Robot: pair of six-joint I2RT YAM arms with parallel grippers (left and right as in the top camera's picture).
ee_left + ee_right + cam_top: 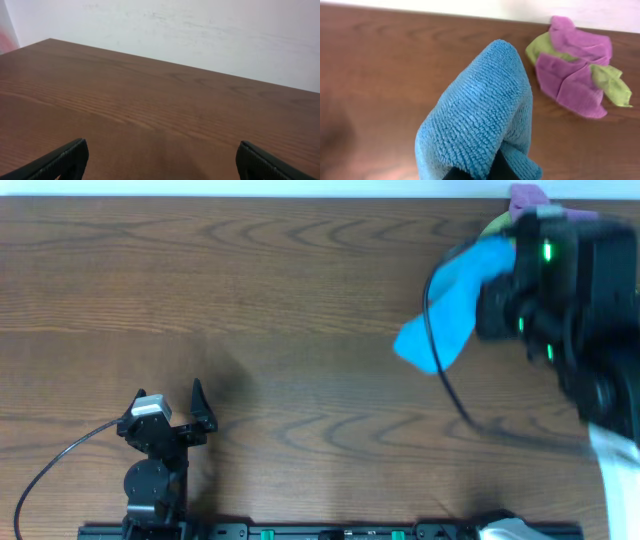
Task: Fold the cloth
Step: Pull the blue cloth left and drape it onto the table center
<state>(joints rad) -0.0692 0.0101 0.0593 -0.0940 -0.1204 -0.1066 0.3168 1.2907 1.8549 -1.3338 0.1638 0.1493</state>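
The brown wood-grain table [250,300] carries purple cloths [572,80] and lime-green cloths [611,82] heaped together near its far edge.

Bright, even, soft light. Heavy motion blur on right arm [570,275] overhead. Faint shadow on table [250,300] beside left gripper [168,393]. Cloth [480,115] weave crisp in right wrist view.

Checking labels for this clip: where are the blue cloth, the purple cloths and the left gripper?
blue cloth [480,115], right wrist view, middle of its raised terry fold.
purple cloths [571,82], right wrist view, on the larger, lower purple piece.
left gripper [161,156], left wrist view, midway between its two wide-apart fingertips.
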